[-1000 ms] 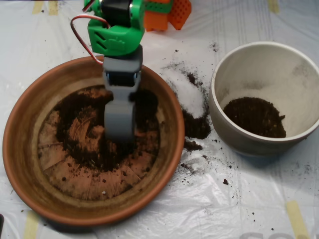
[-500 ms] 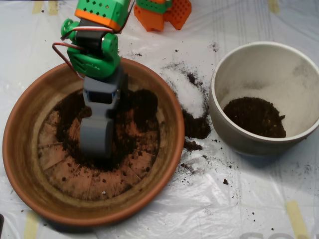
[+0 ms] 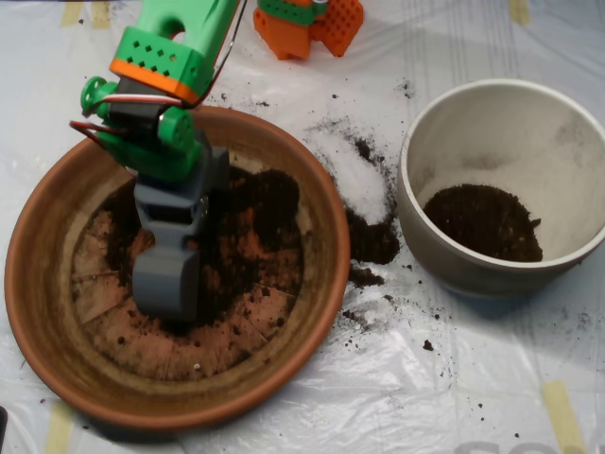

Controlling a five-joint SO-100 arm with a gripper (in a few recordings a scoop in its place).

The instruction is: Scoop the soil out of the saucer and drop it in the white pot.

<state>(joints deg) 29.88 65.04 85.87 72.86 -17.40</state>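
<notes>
Down in the saucer (image 3: 38, 284), my pincer (image 3: 167, 284) is wide open; I push low through the soil (image 3: 265, 203).

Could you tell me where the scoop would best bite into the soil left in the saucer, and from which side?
Probably the thick dark band of soil at the saucer's upper right, approached from above with jaws spread; elsewhere the ribbed floor shows through only a thin layer.

A white plastic sheet (image 3: 284, 416) covers the table, wrinkled and glossy under soft overhead light. Yellowish tape strips (image 3: 562, 416) show through near the edges. A white powder patch (image 3: 357, 175) lies on the sheet, with orange blocks (image 3: 317, 24) at the top
</notes>
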